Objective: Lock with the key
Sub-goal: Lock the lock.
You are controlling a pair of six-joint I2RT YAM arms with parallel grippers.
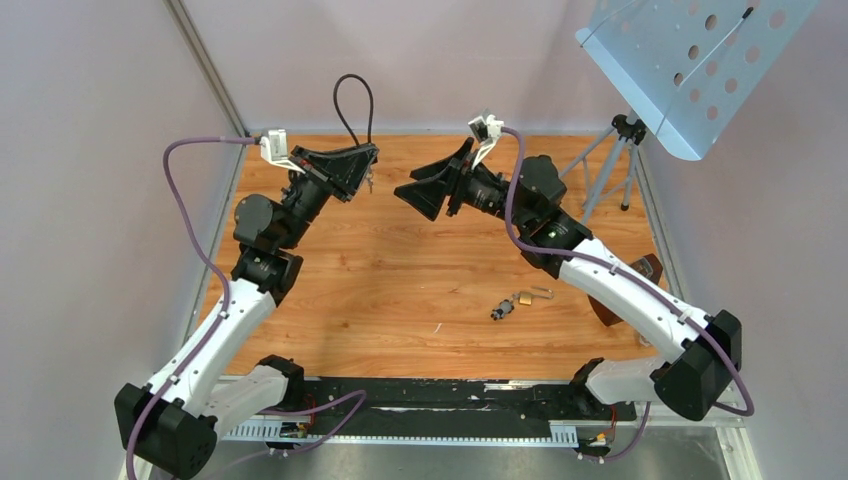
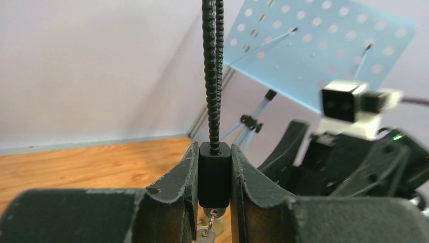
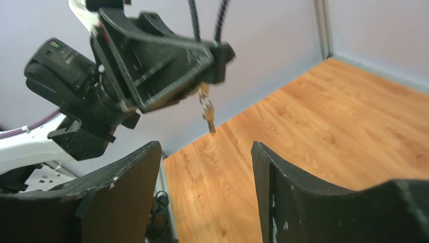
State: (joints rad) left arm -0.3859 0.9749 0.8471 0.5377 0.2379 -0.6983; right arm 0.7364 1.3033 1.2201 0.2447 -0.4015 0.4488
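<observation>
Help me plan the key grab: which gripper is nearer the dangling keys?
Left. The left gripper clamps the lock body, with the keys hanging just beneath it; the right gripper, open, faces them across a gap.

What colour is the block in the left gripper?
Black block; clearest in left wrist view.

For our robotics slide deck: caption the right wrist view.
Open right gripper faces the left gripper, which clamps a black looped cable lock with a small silver key dangling beneath.
</observation>
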